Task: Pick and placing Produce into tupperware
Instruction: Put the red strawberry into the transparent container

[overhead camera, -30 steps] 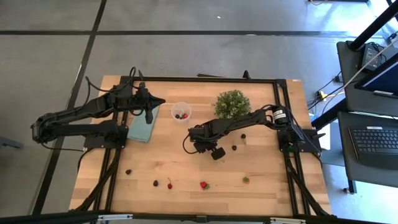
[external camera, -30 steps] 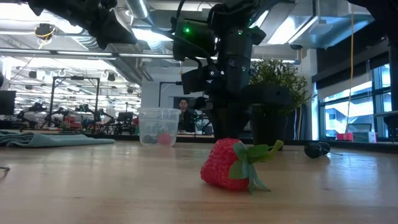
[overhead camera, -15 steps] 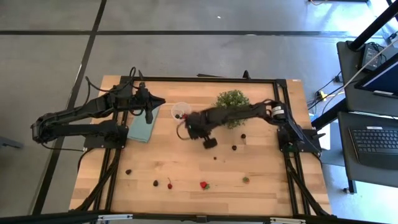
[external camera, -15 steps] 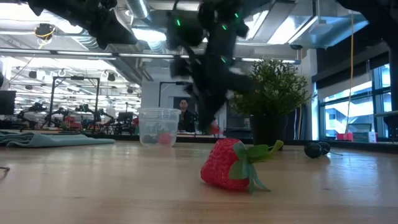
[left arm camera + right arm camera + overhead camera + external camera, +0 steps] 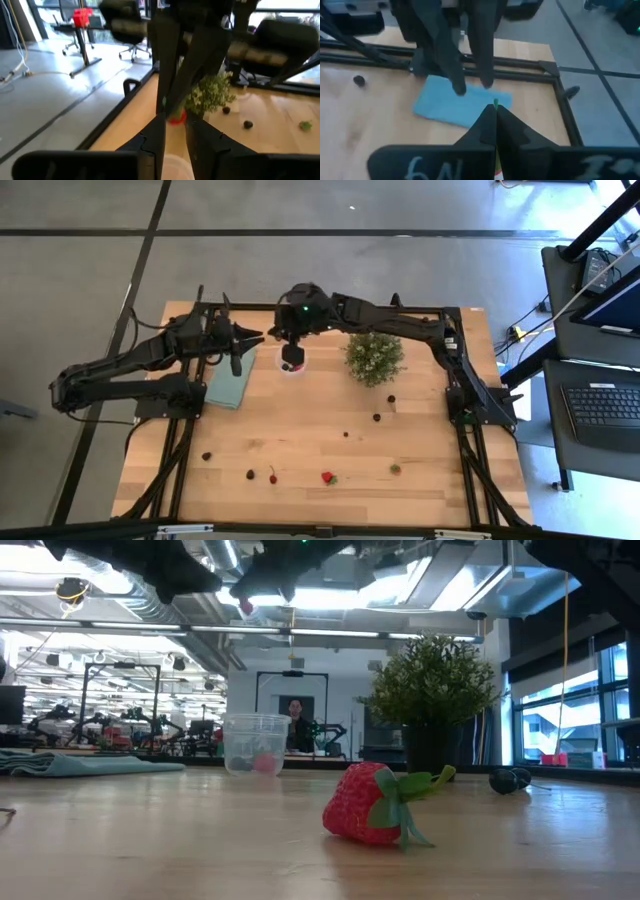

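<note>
The worktop point(image 5: 300, 430) is pale wood with long boards and a smooth, matt top. A black metal frame point(image 5: 330, 308) runs round its edge. The tupperware point(image 5: 256, 743) is clear, thin plastic, a bit shiny. The strawberry point(image 5: 365, 804) in front of the tupperware has a red, bumpy skin. The teal mat point(image 5: 230, 385) beside the tupperware looks like soft cloth. The plant point(image 5: 373, 354) looks bushy and rough.

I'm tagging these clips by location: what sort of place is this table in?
Probably an open robotics lab or workshop. Beyond the wooden table the low view shows a long hall with exposed ceiling ducts and rows of workbenches with equipment; from above, a laptop sits on a side desk.
</note>
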`<state>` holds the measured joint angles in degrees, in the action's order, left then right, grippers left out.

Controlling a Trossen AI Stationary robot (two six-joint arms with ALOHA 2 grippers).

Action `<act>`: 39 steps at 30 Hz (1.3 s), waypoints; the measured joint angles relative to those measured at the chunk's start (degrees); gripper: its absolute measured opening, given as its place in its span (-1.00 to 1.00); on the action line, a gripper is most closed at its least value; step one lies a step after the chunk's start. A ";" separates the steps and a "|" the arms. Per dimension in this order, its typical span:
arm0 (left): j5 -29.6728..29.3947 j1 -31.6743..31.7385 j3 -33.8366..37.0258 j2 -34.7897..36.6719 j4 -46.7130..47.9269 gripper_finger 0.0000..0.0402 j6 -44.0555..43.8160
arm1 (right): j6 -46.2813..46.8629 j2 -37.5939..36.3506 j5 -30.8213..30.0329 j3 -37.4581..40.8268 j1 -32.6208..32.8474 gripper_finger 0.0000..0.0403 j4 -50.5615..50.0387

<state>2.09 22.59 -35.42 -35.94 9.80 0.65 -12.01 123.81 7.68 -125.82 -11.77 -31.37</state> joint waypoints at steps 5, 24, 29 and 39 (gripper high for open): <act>-0.04 0.00 0.00 3.70 -0.15 -0.61 1.45 | -0.20 0.72 0.39 4.46 -0.09 -1.00 2.92; -0.11 0.00 0.00 8.65 0.09 -0.53 1.52 | 2.38 0.83 -0.58 26.41 0.28 -1.00 17.43; -0.11 0.00 0.00 8.65 0.09 -0.58 1.51 | 2.68 0.81 -0.69 29.43 0.09 -1.00 18.14; -0.11 0.00 0.00 8.65 0.09 -0.68 1.51 | 2.63 0.81 -2.80 30.62 -0.93 -0.90 20.23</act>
<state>1.98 22.59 -35.42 -27.29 9.89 2.15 -9.37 124.62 4.89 -95.20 -12.70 -11.15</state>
